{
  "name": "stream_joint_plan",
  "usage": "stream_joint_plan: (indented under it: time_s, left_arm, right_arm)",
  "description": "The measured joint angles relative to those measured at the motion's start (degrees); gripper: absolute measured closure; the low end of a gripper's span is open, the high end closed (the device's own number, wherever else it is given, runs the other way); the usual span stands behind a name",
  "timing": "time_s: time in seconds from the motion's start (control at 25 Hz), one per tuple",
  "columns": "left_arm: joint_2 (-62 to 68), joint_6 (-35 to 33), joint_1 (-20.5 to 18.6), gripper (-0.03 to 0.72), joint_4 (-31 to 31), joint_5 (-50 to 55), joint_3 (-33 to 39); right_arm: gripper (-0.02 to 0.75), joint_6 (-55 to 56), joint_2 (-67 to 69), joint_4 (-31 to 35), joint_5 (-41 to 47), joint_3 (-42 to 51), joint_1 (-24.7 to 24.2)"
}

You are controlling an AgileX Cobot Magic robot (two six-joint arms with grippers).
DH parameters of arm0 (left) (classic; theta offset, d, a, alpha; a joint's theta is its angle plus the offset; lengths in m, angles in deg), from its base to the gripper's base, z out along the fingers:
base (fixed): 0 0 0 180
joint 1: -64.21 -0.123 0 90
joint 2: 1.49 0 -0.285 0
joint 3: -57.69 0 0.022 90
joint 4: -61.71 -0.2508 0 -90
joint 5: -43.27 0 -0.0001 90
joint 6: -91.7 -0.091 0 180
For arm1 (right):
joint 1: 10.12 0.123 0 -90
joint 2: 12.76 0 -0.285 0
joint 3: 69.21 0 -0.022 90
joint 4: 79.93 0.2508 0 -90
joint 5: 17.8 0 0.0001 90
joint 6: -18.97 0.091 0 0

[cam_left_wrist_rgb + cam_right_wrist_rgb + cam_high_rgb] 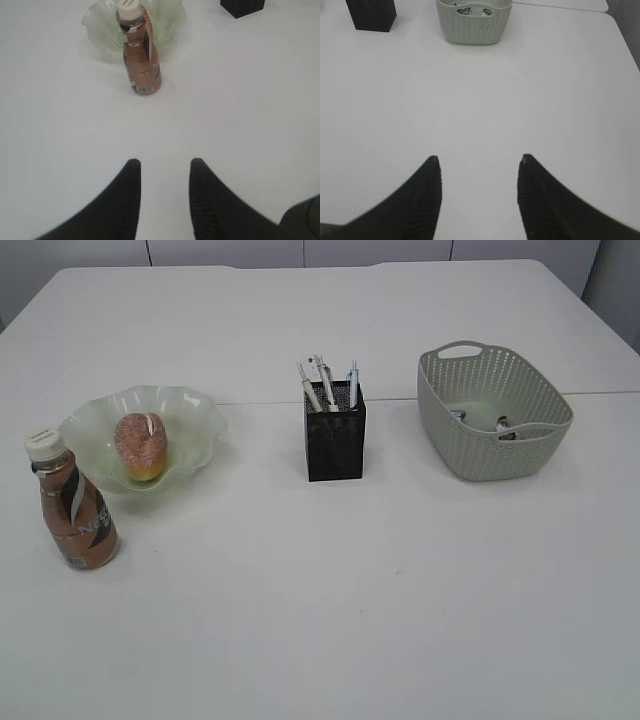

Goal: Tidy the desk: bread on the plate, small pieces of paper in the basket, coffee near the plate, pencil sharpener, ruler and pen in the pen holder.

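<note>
While both arms are kept back over bare parts of the white bench (400, 620), one of each big thing can be counted on it. One wavy green plate (195, 415) is seen on the left, and one piece of bread (140, 447) is set in it, lying with its long side running front to back. One coffee bottle (75, 505) is placed just beside the plate, on its near left side. It is stood upright, with its white cap at the top.

One black mesh pen holder (336, 445) is found in the middle. About four thin things are stuck in it, and their tops are pointed up and tipped a little to the left. Which one is the pen or the ruler cannot be told.

One pale green basket (480, 455) is set on the right, well apart from the pen holder. At least two small pieces of paper (503, 425) are seen lying inside, on its floor.

The left tool (165, 167) is held apart with nothing between its two dark fingers, and the coffee bottle is seen ahead of it. The right tool (479, 162) is spread wider and is also empty, with the basket far ahead of it.
</note>
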Motion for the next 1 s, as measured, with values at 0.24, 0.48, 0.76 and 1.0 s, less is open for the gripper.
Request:
stream_joint_plan:
  time_s: [0.24, 0.48, 0.76, 1.0]
  left_arm:
    - [0.0, 0.0, 0.0, 0.449, 0.0, 0.0, 0.0]
    - [0.0, 0.0, 0.0, 0.45, 0.0, 0.0, 0.0]
    - [0.0, 0.0, 0.0, 0.45, 0.0, 0.0, 0.0]
    - [0.0, 0.0, 0.0, 0.45, 0.0, 0.0, 0.0]
  right_arm:
    - [0.342, 0.48, 0.0, -0.41, 0.0, 0.0, 0.0]
    - [0.343, 0.6, 0.0, -0.5, 0.0, 0.0, 0.0]
    - [0.343, 0.6, 0.0, -0.63, 0.0, 0.0, 0.0]
    - [0.342, 0.6, 0.0, -0.63, 0.0, 0.0, 0.0]
